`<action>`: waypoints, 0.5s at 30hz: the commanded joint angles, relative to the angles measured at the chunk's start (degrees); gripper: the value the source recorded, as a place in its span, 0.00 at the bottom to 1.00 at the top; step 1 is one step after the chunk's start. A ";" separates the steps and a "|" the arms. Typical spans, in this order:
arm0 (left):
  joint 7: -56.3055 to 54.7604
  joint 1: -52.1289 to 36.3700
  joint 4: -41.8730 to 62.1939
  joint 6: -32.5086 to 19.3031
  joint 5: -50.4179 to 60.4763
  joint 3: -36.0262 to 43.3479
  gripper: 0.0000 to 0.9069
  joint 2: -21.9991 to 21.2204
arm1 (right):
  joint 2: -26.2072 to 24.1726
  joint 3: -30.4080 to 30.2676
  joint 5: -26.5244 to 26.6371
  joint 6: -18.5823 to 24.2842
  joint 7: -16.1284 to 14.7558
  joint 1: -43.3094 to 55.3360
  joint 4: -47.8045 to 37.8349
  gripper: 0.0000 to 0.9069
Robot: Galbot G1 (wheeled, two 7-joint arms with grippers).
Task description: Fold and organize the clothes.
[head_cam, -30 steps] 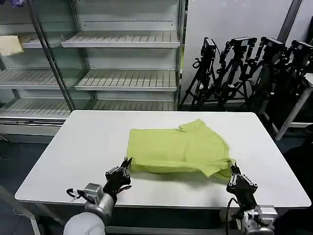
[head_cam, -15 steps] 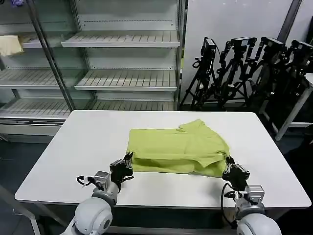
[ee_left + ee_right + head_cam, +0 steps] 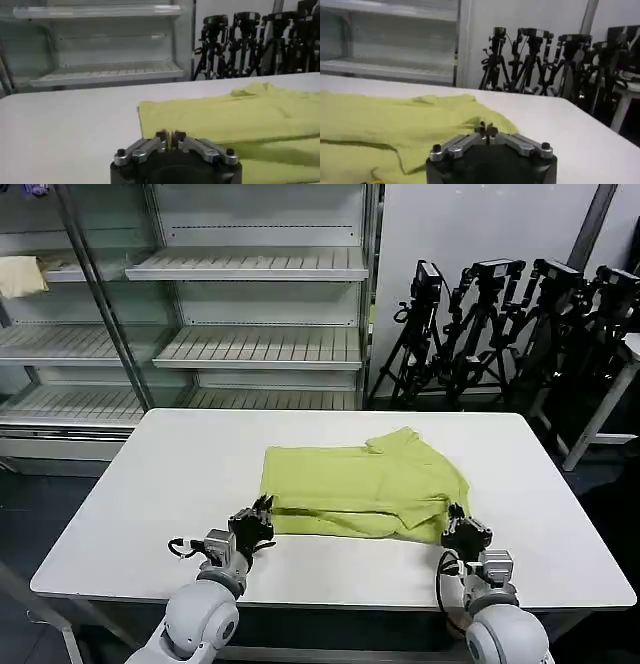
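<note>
1. toward the middle of the white table (image 3: 150, 484), a little nearer its right edge: lime t-shirt (image 3: 360, 484), folded flat, one sleeve lying toward the far edge.
2. at the shirt's near left corner: left gripper (image 3: 262, 512), fingertips pressed together on the fabric edge, pinching the shirt.
3. at the shirt's near right corner: right gripper (image 3: 455, 519), fingers closed together at the folded hem, gripping the shirt.
4. beyond the far edge: shelving (image 3: 250, 304) and black tripods (image 3: 500, 324).
</note>
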 commanded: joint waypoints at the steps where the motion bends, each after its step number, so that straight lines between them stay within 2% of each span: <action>1: 0.02 0.24 0.14 -0.18 0.56 -0.02 1.00 -0.08 | -0.13 1.17 -0.21 -0.19 -0.33 -2.36 2.30 1.00; 9: -0.28 4.60 -3.86 0.26 -1.49 -1.95 1.00 0.03 | -1.78 7.12 3.03 -1.06 0.28 -7.91 6.00 1.00; 15: -0.68 5.99 -4.19 1.79 -4.11 -2.16 1.00 -0.41 | -2.08 9.04 7.42 -6.10 1.45 -7.15 3.90 1.00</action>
